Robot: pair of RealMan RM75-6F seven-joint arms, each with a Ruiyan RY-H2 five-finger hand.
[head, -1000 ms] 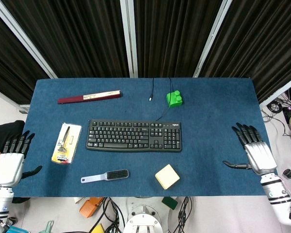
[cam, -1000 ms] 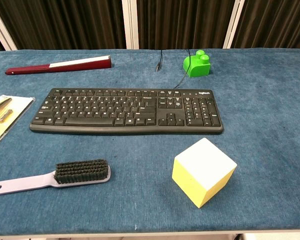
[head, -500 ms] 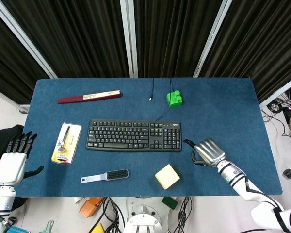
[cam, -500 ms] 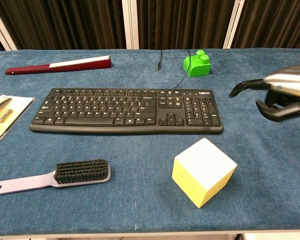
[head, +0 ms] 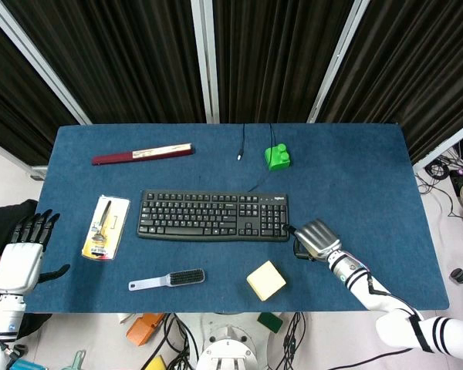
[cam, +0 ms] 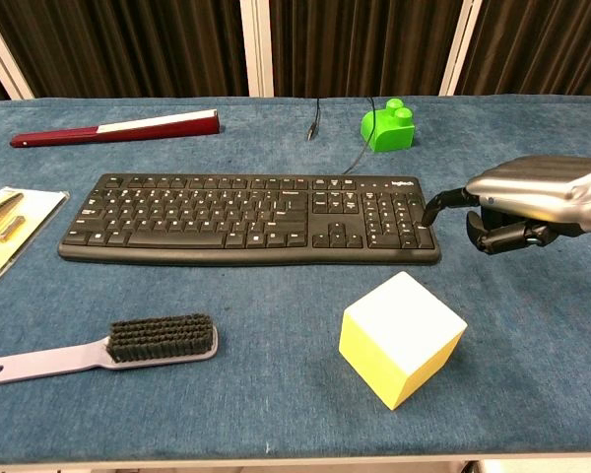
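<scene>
Right robot hand (cam: 517,202), fingers curled and holding nothing, touches the keyboard (cam: 246,217) at its right end; left robot hand (head: 19,258) spread open

Right hand (cam: 517,202) sits at the keyboard (cam: 246,217) right end, index fingertip touching or nearly touching its edge; keyboard lies directly leftward. Yellow cube (cam: 402,337) stands near, in front of the hand toward the table's near edge, with a bare cloth lane between cube and keyboard. Green block (cam: 388,127) and cable (cam: 360,148) lie behind the keyboard. Open cloth right of the hand. Left hand (head: 19,257) is off the table's left edge; packet (head: 106,227) and brush (head: 167,280) are nearest inboard.
</scene>
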